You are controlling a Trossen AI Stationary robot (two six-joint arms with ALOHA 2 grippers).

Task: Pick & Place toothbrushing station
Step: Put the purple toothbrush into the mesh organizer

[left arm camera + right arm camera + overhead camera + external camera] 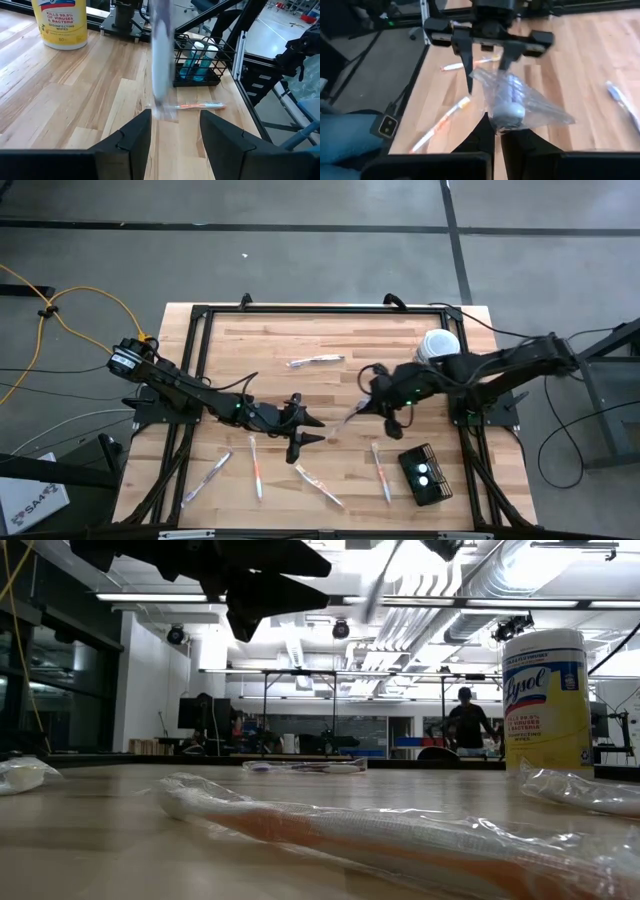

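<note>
The toothbrushing station, a small black wire basket (425,473) (200,60) holding two blue items, stands at the near right of the table. My right gripper (372,402) (494,131) is shut on a plastic-wrapped toothbrush (350,416) (509,102) above the table's middle. My left gripper (312,428) (175,132) faces it, open, with the toothbrush's free end (161,107) just in front of its fingers; whether it touches them does not show. My right gripper pinches the end of the toothbrush's clear wrapper (496,124) between its two fingers. The fingers slant down from the table's right side, roughly in line with the brush. The toothbrush is lifted clear of the table and slopes down toward my left gripper.
A yellow wipes canister with a white lid (438,345) (546,700) stands at the far right. Several more wrapped toothbrushes lie on the wood: one far centre (315,361), the others along the near side (207,478) (256,467) (320,485) (382,470).
</note>
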